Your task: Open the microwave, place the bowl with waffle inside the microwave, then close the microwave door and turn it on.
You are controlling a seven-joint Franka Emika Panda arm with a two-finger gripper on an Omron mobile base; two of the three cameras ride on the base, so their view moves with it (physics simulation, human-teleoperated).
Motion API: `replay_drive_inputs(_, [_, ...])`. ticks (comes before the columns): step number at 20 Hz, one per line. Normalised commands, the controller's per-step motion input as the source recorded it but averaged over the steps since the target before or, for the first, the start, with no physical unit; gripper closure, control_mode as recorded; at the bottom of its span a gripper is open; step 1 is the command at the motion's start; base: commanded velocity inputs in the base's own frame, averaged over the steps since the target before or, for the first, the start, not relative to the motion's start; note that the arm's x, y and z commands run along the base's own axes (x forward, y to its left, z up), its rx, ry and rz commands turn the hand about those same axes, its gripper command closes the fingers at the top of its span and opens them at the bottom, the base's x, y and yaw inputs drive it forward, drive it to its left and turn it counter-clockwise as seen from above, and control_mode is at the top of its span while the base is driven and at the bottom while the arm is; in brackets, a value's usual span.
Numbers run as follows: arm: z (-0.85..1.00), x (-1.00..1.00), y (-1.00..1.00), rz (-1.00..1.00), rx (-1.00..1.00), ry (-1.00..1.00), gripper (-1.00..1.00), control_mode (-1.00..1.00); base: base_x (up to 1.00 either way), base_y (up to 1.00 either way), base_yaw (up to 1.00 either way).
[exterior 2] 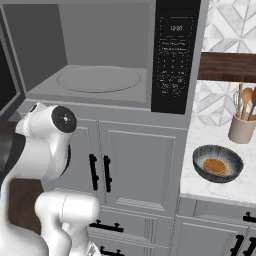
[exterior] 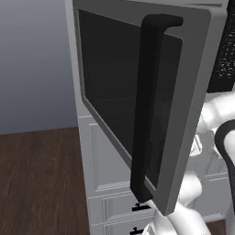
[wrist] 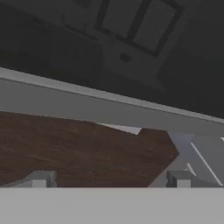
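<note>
Door (exterior: 137, 96) swung open fills the left view's centre; pincer (wrist: 109, 181) open, empty. Opening looks done; next, fetch bowl (exterior 2: 218, 163) at lower right on tabletop (exterior 2: 200, 185).

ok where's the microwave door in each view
Left base view: microwave door swung open, across the centre and right, its black bar handle upright.
Right base view: a sliver of it at the left edge.
Hand view: its grey lower frame crosses the middle, dark glass above.
Shared landmark: grey cabinet doors.
</note>
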Motion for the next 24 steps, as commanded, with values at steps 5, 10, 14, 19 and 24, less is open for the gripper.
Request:
replay_drive_inputs(5, [-0.17,0.0,-1.0,-0.58,0.02,0.16,-1.0,-1.0,0.0,0.0,0.0])
replay_drive_inputs(10, [-0.2,0.09,-1.0,-0.54,0.01,0.14,-1.0,-1.0,0.0,0.0,0.0])
replay_drive_inputs(14, [-0.44,0.45,-1.0,-0.29,0.0,0.01,-1.0,-1.0,0.0,0.0,0.0])
replay_drive_inputs(19, [-0.4,0.01,-1.0,-0.36,0.0,0.04,-1.0,-1.0,0.0,0.0,0.0])
replay_drive_inputs(24, [-0.38,-0.02,-1.0,-0.34,0.0,0.06,-1.0,-1.0,0.0,0.0,0.0])
